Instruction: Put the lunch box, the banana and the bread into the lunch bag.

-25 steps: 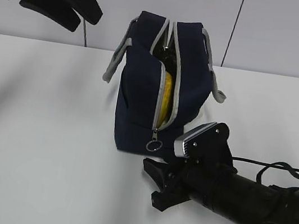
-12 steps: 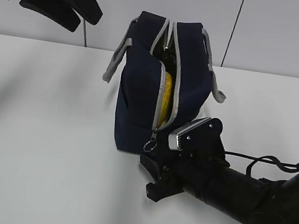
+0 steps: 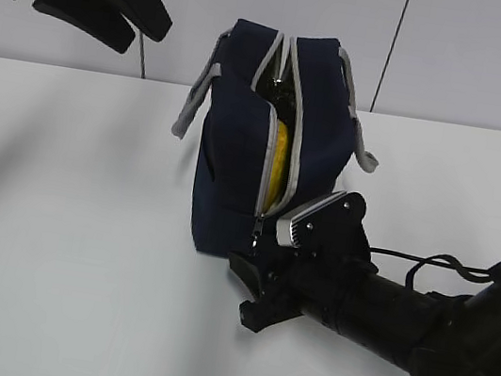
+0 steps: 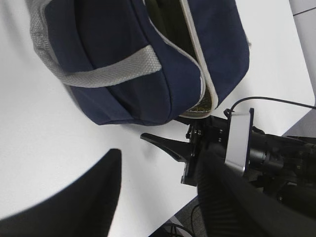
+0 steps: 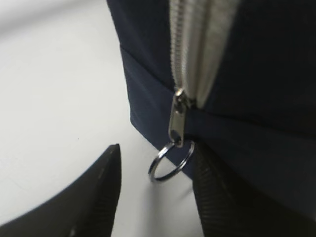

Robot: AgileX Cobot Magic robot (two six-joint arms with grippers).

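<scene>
The navy lunch bag [image 3: 234, 157] stands upright mid-table with its grey zipper open down the near end. The yellow banana [image 3: 277, 166] shows through the gap. The lunch box and the bread are hidden. My right gripper [image 3: 240, 291] is open, low on the table at the bag's near bottom corner. In the right wrist view the ring zip pull [image 5: 170, 164] hangs between its open fingers, close to the right finger [image 5: 222, 197]; the gripper [image 5: 155, 195] holds nothing. My left gripper [image 3: 145, 38] is open and empty, raised at the far left above the table [image 3: 56, 214]. The bag also shows in the left wrist view [image 4: 113, 84].
Grey handles [image 3: 192, 103] hang off both sides of the bag. A wall with a dark seam [image 3: 393, 39] stands right behind it. The right arm's cable [image 3: 448, 267] loops along the arm above the table at the right. The table's edge [image 4: 197, 190] shows in the left wrist view.
My right gripper has slid left and toward the bag, and its open fingers now flank the ring zip pull. The left arm and the bag have not moved.
</scene>
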